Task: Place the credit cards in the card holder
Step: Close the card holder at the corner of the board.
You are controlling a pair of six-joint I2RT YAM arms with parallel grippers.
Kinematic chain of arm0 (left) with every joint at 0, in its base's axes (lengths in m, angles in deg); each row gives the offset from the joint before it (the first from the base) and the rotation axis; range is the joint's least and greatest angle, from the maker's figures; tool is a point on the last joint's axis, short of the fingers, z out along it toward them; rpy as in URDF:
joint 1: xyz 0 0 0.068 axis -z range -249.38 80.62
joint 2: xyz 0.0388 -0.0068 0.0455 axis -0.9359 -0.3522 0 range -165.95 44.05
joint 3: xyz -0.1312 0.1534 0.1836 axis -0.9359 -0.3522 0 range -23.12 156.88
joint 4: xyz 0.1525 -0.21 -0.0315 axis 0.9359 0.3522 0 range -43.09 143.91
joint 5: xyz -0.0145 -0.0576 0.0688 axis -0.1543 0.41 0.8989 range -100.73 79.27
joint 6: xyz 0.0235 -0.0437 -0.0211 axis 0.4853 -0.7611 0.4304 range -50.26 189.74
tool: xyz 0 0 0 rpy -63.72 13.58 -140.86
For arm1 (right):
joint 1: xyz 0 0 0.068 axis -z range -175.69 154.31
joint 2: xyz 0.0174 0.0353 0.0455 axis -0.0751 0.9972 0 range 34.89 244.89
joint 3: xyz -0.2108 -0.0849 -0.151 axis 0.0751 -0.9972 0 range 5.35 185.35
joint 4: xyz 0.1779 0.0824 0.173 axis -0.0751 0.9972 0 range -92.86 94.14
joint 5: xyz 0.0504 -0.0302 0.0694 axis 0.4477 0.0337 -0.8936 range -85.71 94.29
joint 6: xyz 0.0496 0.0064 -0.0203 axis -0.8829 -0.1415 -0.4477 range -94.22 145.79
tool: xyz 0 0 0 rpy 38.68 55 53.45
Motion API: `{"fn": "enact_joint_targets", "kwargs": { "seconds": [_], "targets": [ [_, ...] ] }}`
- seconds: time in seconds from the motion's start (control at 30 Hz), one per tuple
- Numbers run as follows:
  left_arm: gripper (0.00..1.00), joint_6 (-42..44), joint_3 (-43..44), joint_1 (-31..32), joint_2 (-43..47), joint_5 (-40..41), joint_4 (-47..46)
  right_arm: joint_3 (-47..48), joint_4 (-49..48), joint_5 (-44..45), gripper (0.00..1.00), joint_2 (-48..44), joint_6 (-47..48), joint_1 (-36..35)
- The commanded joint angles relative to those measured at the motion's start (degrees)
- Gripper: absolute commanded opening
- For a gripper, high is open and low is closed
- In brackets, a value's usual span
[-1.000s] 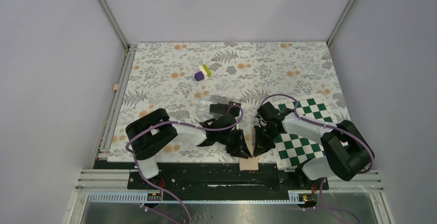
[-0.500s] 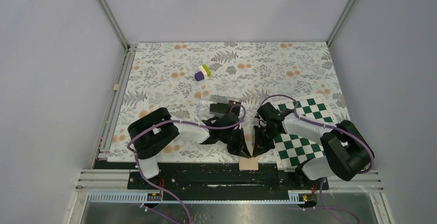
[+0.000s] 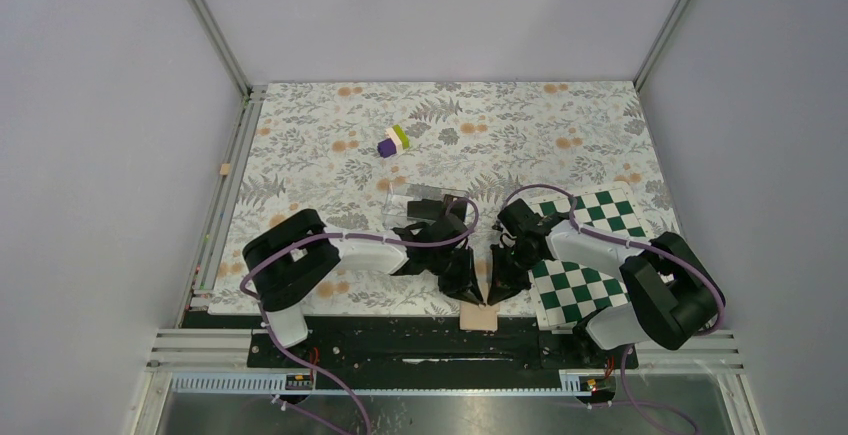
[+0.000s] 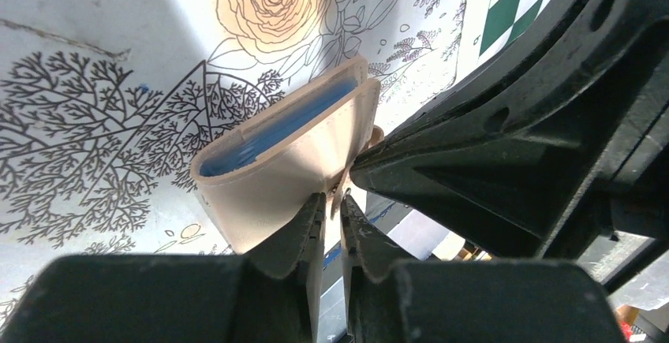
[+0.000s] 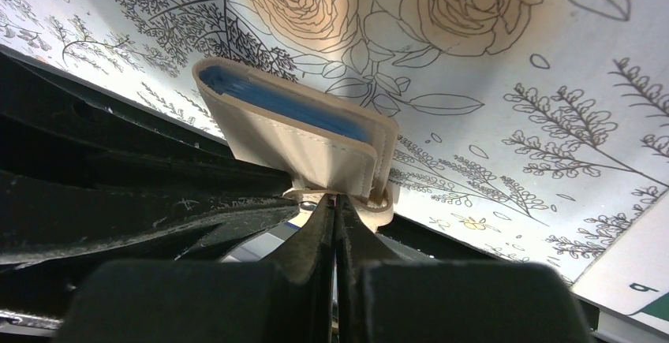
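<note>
Card holder (image 5: 308, 134) (folded) pinched in right gripper (image 5: 338, 201), left gripper (image 4: 333, 201) alongside

The far half of the mat (image 3: 560, 125) has lots of room, with only the blocks (image 3: 394, 140) near the back. At the near edge it is tight. The left gripper (image 3: 474, 295) and right gripper (image 3: 495, 293) crowd the wallet (image 3: 480, 317) from both sides. The clear case (image 3: 420, 200) sits just behind the left arm. Checkerboards (image 3: 575, 290) fill the right side.
</note>
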Motion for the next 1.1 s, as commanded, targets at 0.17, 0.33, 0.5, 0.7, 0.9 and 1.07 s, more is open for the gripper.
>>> {"fn": "enact_joint_targets", "kwargs": {
  "seconds": [0.17, 0.33, 0.5, 0.7, 0.9, 1.07],
  "targets": [
    [0.00, 1.6, 1.5, 0.6, 1.1, 1.5, 1.2, -1.1, -1.4, 1.2, 0.00, 0.8, 0.0, -0.9],
    [0.00, 2.2, 2.0, 0.6, 1.2, 2.6, 2.9, -1.6, -2.0, 1.3, 0.00, -2.5, 0.1, -0.9],
    [0.00, 3.7, 3.4, 0.6, 0.8, 4.0, 6.6, -1.9, -2.7, 0.6, 0.00, -4.8, 0.0, -1.0],
    [0.00, 3.8, 3.8, 0.9, 0.1, 4.3, 7.4, -2.1, -4.2, -0.7, 0.00, -3.8, -0.6, -2.2],
    [0.00, 3.8, 3.9, 1.0, 0.0, 4.5, 7.5, -2.9, -5.5, -0.6, 0.00, -1.6, -0.9, -3.1],
    [0.00, 3.9, 4.1, 1.1, -0.3, 4.3, 7.5, -2.3, -5.1, 1.3, 0.00, 0.5, -0.7, -4.2]
  ]
}}
